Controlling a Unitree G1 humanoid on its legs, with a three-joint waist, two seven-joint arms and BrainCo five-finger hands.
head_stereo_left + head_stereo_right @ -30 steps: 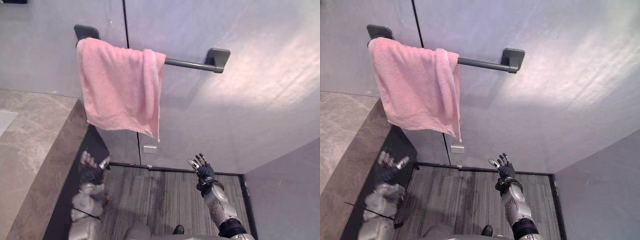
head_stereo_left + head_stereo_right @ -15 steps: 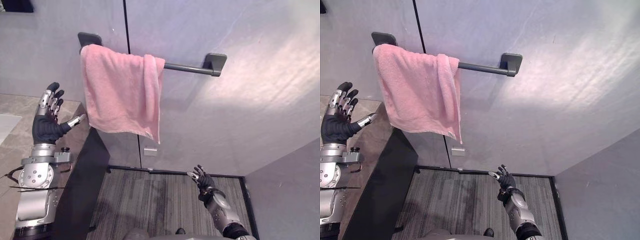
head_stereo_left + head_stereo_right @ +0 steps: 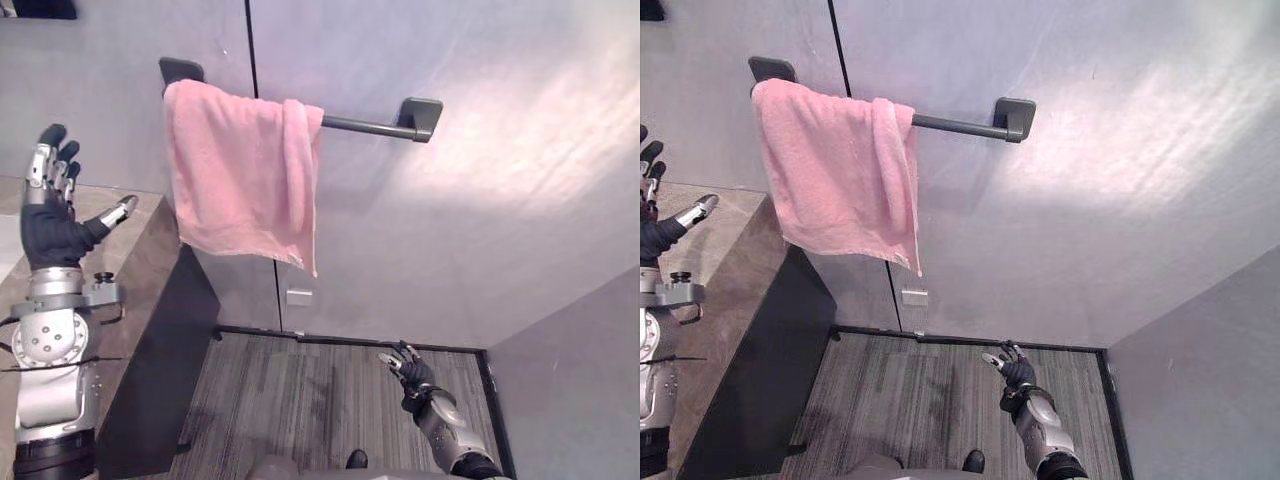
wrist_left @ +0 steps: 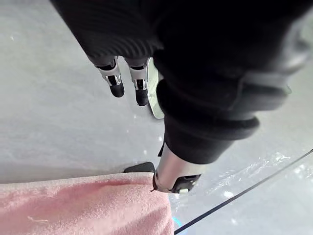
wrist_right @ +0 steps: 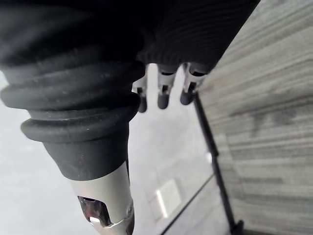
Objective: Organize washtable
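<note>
One pink towel (image 3: 245,180) hangs over the grey rail (image 3: 365,125).

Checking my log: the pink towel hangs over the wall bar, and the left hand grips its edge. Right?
No: the left hand is open, raised beside the pink towel on the wall bar, not gripping it; the left eye view shows this.

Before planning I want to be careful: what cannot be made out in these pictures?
Dark grey metal towel bar: in both eye views its left stretch is covered by the pink terry towel.
Brown marble counter: cut off by the eye views' left edge.
Small white wall plate under the towel: too small to identify.
Left robot hand: partly cut by the right eye view's left edge.
</note>
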